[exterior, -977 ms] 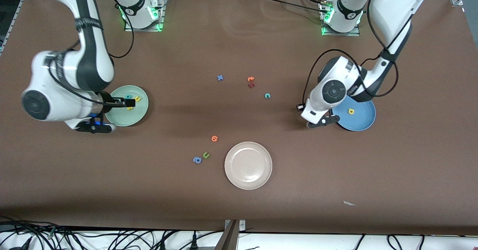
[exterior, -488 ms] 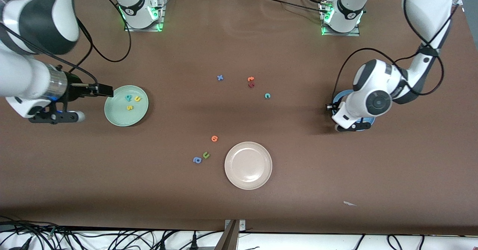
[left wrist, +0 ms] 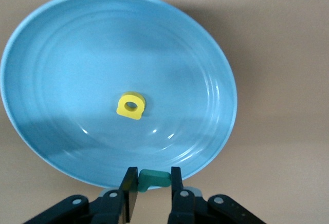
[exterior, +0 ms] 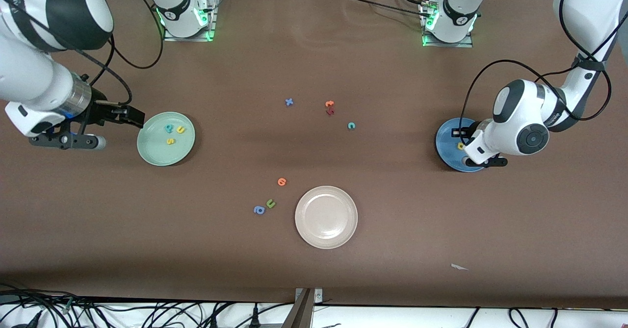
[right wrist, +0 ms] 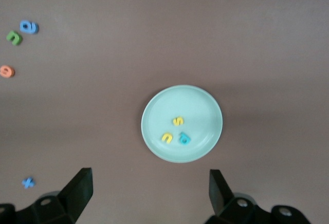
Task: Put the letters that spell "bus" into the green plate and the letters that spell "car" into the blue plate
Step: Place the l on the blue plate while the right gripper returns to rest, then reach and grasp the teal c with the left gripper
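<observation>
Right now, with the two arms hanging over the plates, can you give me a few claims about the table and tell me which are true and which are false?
1. The green plate holds three letters. True.
2. The blue plate is empty. False: a yellow a lies in it.
3. The left gripper holds a teal letter at the blue plate's rim. True.
4. The right gripper is clamped on a letter. False: it is open and empty, above the table near the green plate.
5. The teal c lies in the cream-white plate. False: it lies on the bare table.
</observation>
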You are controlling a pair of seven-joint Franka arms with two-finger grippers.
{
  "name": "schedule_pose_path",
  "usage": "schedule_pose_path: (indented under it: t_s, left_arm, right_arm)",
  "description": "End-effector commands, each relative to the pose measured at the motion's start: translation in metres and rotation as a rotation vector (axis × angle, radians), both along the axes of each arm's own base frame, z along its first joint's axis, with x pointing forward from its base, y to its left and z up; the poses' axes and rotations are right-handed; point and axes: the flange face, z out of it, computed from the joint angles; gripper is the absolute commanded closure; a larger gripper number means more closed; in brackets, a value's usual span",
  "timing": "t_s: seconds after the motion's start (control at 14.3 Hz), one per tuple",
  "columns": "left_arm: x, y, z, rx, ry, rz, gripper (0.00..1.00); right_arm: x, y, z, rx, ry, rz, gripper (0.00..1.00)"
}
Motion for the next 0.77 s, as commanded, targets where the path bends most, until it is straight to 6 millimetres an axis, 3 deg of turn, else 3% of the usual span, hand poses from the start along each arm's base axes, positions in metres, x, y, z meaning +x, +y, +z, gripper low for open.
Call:
schedule_pose_path:
  t_s: [0.0, 0.14, 0.28, 0.56, 0.7]
  left_arm:
    - [-0.001, -0.004, 0.004, -0.001, -0.005, -0.029, 0.0]
    - [0.002, -0.015, 0.015, -0.012, -0.017, -0.024, 0.0]
    - [0.01, -0.036, 0.04, -0.05, -0.04, 0.075, 0.0]
    - [0.002, -0.124, 0.066, -0.031, -0.105, 0.243, 0.01]
    - [-0.01, -0.174, 0.065, -0.032, -0.135, 0.298, 0.01]
  right_arm:
    - [-0.039, -0.029, 0.046, -0.005, -0.113, -0.039, 0.0]
    - [-0.058, -0.058, 0.072, 0.009, -0.06, -0.094, 0.0]
    - [-0.055, -0.062, 0.087, 0.009, -0.035, -0.066, 0.0]
    - [-0.037, -0.06, 0.084, 0.031, -0.085, -0.054, 0.0]
    - [-0.036, -0.075, 0.083, 0.053, -0.087, -0.084, 0.0]
